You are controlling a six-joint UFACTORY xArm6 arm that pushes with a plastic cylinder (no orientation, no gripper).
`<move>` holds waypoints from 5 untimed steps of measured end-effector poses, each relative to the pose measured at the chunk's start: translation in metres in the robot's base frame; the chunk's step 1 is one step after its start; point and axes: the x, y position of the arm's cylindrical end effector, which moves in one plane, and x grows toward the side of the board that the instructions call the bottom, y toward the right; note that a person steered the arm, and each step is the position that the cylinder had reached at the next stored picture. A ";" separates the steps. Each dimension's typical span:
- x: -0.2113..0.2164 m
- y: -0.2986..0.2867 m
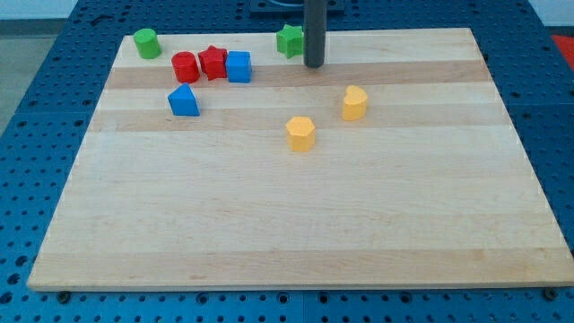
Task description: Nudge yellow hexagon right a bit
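Note:
The yellow hexagon (300,134) stands near the middle of the wooden board (296,224). A second yellow block, heart-shaped (355,103), stands up and to its right. My tip (313,65) is at the view's top, well above the hexagon and slightly to its right, next to a green star (290,41). The tip touches no yellow block.
A green cylinder (146,42) stands at the top left corner. A red cylinder (185,67), a red star (213,62) and a blue cube (239,66) stand in a row. A blue wedge-like block (183,100) stands below them. A blue pegboard surrounds the board.

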 end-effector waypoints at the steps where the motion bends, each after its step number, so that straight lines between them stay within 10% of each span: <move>1: 0.030 -0.025; 5: 0.119 -0.061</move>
